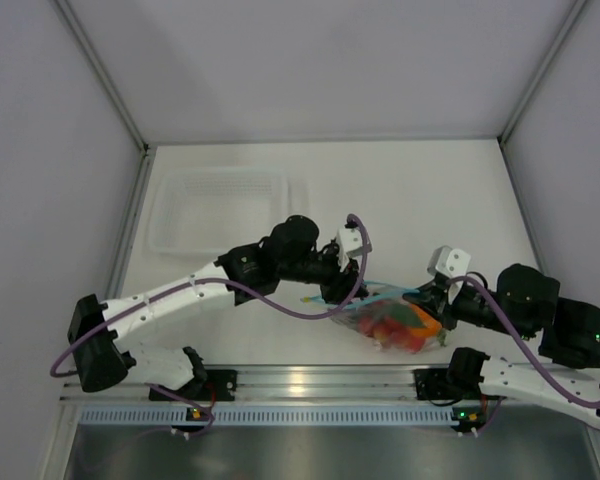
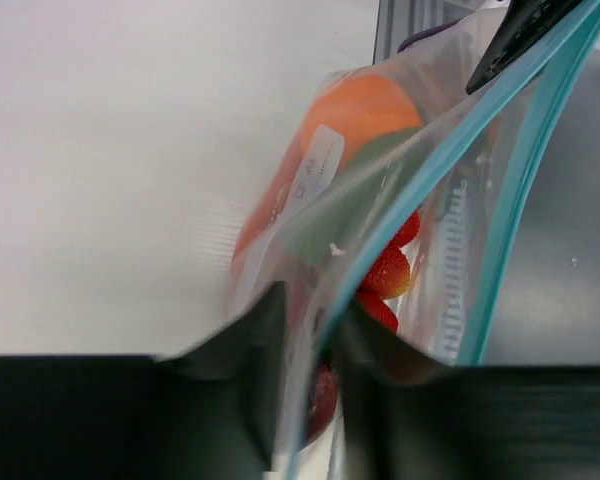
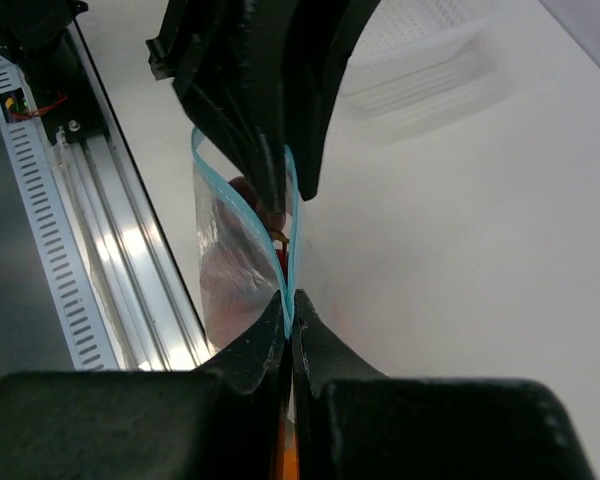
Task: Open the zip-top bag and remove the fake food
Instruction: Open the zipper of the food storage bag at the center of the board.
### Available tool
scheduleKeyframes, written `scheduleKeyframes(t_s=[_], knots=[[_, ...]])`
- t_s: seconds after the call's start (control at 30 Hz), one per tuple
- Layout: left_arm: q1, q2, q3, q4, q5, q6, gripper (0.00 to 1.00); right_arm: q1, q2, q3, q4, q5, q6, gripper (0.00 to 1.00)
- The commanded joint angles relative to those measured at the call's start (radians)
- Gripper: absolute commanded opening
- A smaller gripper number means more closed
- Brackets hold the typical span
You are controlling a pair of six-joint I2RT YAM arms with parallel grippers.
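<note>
- from the top camera: the zip-top bag [image 1: 378,322] sits over the white table [image 1: 430,200], just past the silver rail [image 1: 310,381], above the rail's right half.
- the fake food [image 1: 418,324] is inside the bag, with orange and red bits packed close together.
- the left gripper [image 1: 338,292] is at the bag end a bit farther from the rail. the right gripper [image 1: 420,297] is at the bag's top, also on the far side from the rail.
- a clear tray [image 1: 160,215] lies well away from the rail, past its left half.
- i cannot tell from here if the bag's bottom rests on the table.
- from the left wrist camera: the left gripper [image 2: 310,320] has its fingers a little apart and closing, with the thin side of the bag [image 2: 320,165] and its blue zip strip [image 2: 450,160] between them.
- an orange piece [image 2: 365,105] and red berries [image 2: 390,270] show through the plastic. the rail [image 2: 395,30] shows at the top, behind the bag.
- from the right wrist camera: the right gripper [image 3: 288,320] has its fingers squeezed tight on the blue zip strip [image 3: 212,170].
- the left gripper [image 3: 290,190] is closing on the same strip farther along, and between the two grippers the strip bows out toward the rail [image 3: 130,250].
- the bag [image 3: 230,260] hangs on the rail's side of the fingers, with a red piece [image 3: 245,190] inside. the tray [image 3: 430,70] is far off, away from the rail.
</note>
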Motion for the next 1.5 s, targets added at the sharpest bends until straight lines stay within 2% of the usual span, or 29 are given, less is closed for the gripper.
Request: scheduleKeyframes(t_s=[0.0,0.03,0.2,0.27,0.33,0.37,0.47,0.5,0.53,0.6,0.63,0.7,0.87,1.07,1.3,1.47], knots=[[-0.01,0.016,0.005,0.077,-0.018,-0.006,0.19,-0.003,-0.014,0.012,0.139,-0.012,0.003,0.0],[-0.012,0.019,0.008,0.076,-0.043,-0.011,0.0,-0.003,-0.008,0.012,0.14,0.0,0.006,0.0],[-0.012,0.019,0.051,0.076,-0.237,-0.095,0.0,-0.003,0.017,0.019,0.142,0.14,0.034,0.0],[-0.012,0.014,0.08,0.075,-0.368,-0.135,0.0,-0.003,0.035,0.021,0.148,0.242,0.058,0.24],[-0.012,0.009,0.095,0.072,-0.443,-0.207,0.0,-0.003,0.06,0.025,0.146,0.301,0.095,0.25],[-0.012,0.002,0.106,0.066,-0.551,-0.26,0.0,-0.003,0.065,0.031,0.145,0.376,0.13,0.25],[-0.012,0.002,0.127,0.044,-0.665,-0.349,0.0,-0.003,0.062,0.035,0.149,0.534,0.273,0.33],[-0.012,0.011,0.135,0.035,-0.692,-0.409,0.0,-0.003,0.058,0.035,0.139,0.628,0.372,0.39],[-0.012,0.017,0.143,0.024,-0.715,-0.438,0.0,-0.003,0.046,0.033,0.131,0.667,0.427,0.5],[-0.012,0.029,0.146,0.021,-0.781,-0.526,0.0,-0.003,0.029,0.01,0.123,0.732,0.596,0.55],[-0.012,0.031,0.143,0.021,-0.805,-0.555,0.0,-0.003,0.005,-0.002,0.12,0.749,0.667,0.64],[-0.013,0.037,0.129,0.026,-0.876,-0.633,0.0,-0.003,-0.02,-0.059,0.134,0.737,0.811,0.69],[-0.015,0.057,0.115,0.04,-0.966,-0.764,0.0,-0.003,-0.043,-0.239,0.305,0.624,0.91,0.68],[-0.019,0.062,0.081,0.076,-1.062,-0.853,0.0,-0.003,0.054,-0.366,0.488,0.623,0.969,0.62],[-0.029,0.071,0.068,0.095,-1.022,-0.888,0.0,-0.009,0.135,-0.386,0.45,0.766,0.997,0.47],[-0.033,0.062,0.046,0.109,-1.017,-0.894,0.0,-0.026,0.103,-0.375,0.425,0.749,0.963,0.5]])
